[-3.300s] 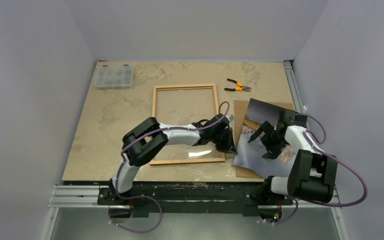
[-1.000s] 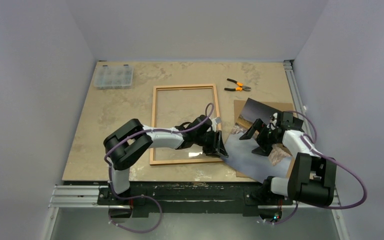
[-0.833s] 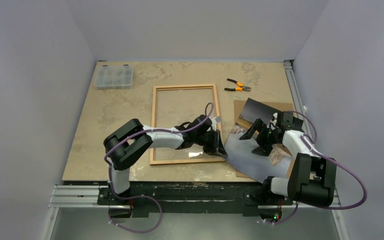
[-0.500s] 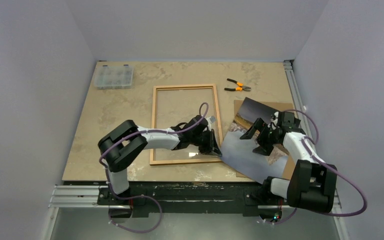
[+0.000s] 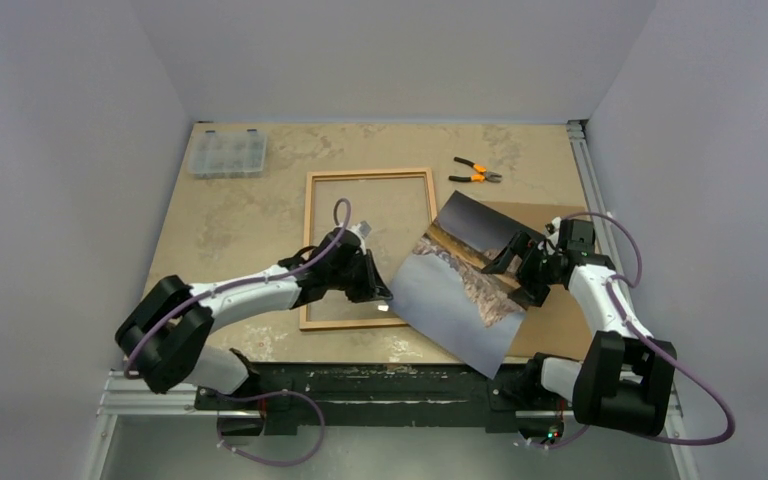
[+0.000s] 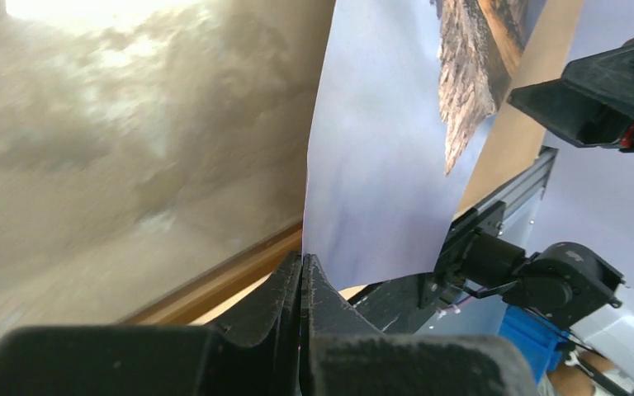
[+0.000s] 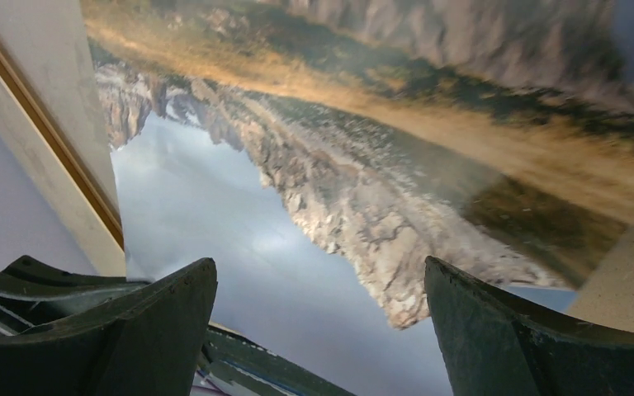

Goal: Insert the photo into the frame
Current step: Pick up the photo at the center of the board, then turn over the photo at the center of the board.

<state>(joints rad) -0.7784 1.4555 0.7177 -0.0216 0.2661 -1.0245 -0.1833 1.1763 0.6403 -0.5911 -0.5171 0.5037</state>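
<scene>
One corner of the photo [image 5: 445, 290] is pinched between the closed left fingers [image 6: 285, 289], over the frame's [image 5: 306, 250] opening, by the middle of its near edge. The right fingers [image 7: 165, 313] gape wide above the photo's right side, gripping nothing.

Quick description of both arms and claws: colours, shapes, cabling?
White-and-black left arm and right arm match: white links, bulky black joint housings, a loose purple cable looping along each. Left claw and right claw are black, each with two flat, wedge-shaped fingers.
</scene>
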